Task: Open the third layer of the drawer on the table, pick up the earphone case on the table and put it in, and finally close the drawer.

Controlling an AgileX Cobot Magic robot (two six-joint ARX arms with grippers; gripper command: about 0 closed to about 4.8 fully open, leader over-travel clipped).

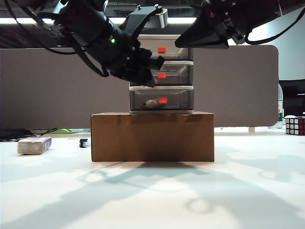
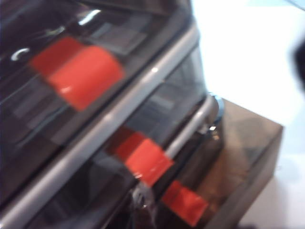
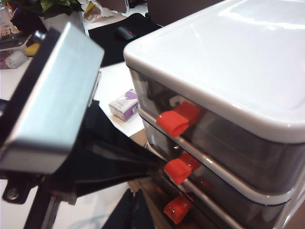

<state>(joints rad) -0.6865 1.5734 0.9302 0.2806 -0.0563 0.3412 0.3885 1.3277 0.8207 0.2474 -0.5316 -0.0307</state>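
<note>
The drawer [image 1: 162, 74] stands on a brown cardboard box. Its third layer [image 1: 178, 99] has its smoky front level with the two above, and its red handle [image 1: 163, 100] is free. A pale rounded thing [image 1: 151, 103] shows through that front; it looks like the earphone case. My left gripper [image 1: 150, 78] is shut and hangs in front of the drawer's left side, by the second layer. In the blurred left wrist view its tip [image 2: 143, 196] sits between the two lower handles. My right gripper [image 1: 183, 42] is shut, up by the top layer, holding nothing [image 3: 134, 210].
The cardboard box [image 1: 152, 136] lifts the drawer off the white table [image 1: 152, 191]. A whitish block with a purple edge [image 1: 34, 145] lies at the far left, with a small black object [image 1: 84, 142] near it. A puzzle cube [image 1: 295, 125] stands at the right edge.
</note>
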